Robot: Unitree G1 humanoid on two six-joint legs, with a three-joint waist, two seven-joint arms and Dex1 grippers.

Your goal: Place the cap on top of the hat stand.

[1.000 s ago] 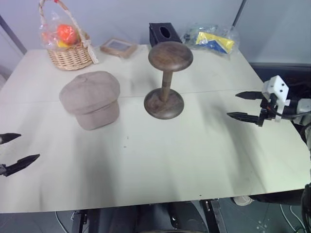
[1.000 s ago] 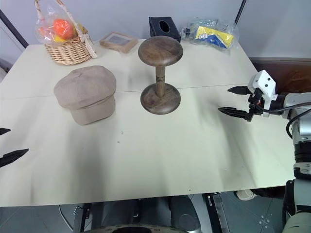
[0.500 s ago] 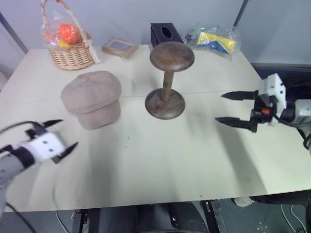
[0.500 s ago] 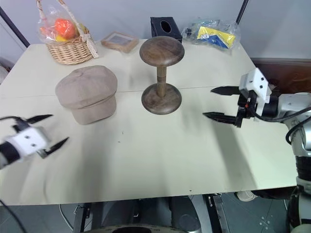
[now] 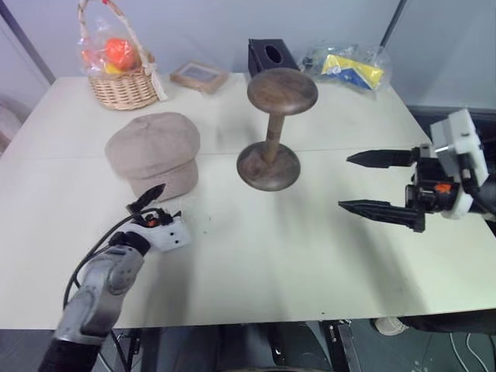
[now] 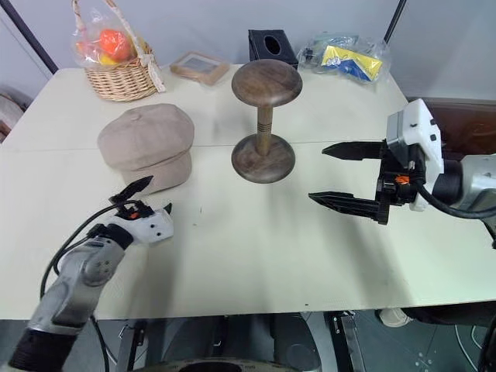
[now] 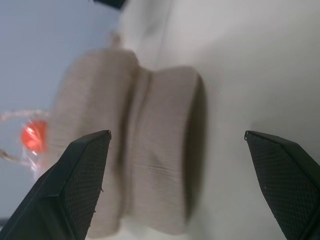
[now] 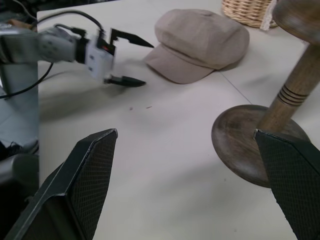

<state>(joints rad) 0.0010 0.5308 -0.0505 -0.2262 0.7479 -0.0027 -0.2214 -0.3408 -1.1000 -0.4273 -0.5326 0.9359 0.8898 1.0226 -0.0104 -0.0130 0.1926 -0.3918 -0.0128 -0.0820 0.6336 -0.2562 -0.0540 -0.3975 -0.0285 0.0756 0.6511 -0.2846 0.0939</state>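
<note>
Tabletop first: the wide pale cream table fills most of the head views, and on it, left of centre, sits the soft beige-tan fabric cap with its puffy round crown and short brim turned toward the lower edge of the frame. Just right of it, apart from it, stands the dark brown turned-wood hat stand, domed top above a thin stem and a round disc base, nothing on the dome yet. My left gripper lies just below the cap's brim in the frame, pointing up toward it, so this arm is far the nearer; its wrist view looks straight at the brim between the two black fingers. I judge the coming move to be a short reach ahead onto the brim. Those jaws stand spread wide, holding and touching nothing. My right gripper hovers at the right of the frame, well apart from the cap and nearer the stand's base, fingers also spread wide and empty.
</note>
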